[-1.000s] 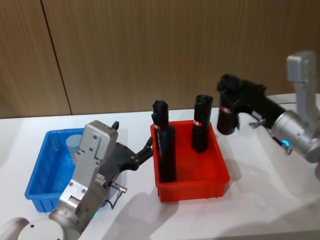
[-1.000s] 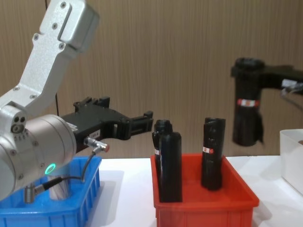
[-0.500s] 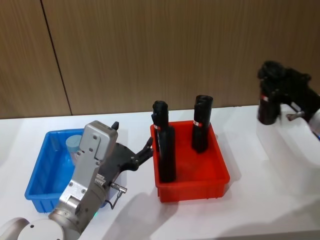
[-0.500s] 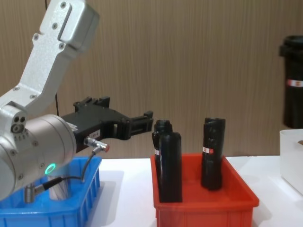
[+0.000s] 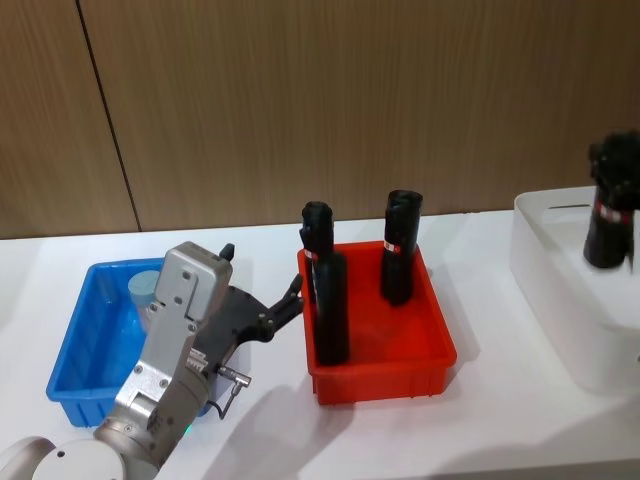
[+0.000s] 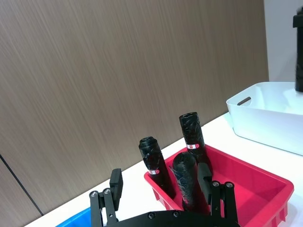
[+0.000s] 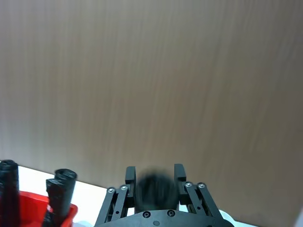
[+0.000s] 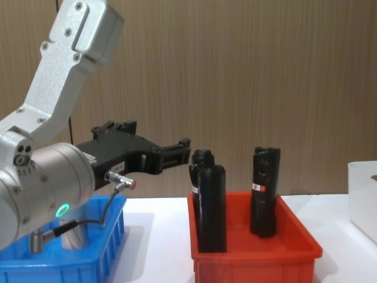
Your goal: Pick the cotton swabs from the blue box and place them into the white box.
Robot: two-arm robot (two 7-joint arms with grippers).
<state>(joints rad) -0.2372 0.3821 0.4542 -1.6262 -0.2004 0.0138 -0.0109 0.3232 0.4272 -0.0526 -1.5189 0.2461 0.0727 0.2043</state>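
Laboratory-style test bench: a plain white tabletop (image 5: 500, 420) set against a bare wood-grain panel wall (image 5: 300, 100), carrying sorting bins (a blue box (image 5: 75, 350), a red bin (image 5: 385, 365), a white box (image 5: 560, 300)) with no domestic furnishings.

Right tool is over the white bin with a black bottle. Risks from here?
1. The right tool carries a black bottle over the white box, not cotton swabs: wrong item may get binned.
2. The swabs sit in the blue box, below the left tool.
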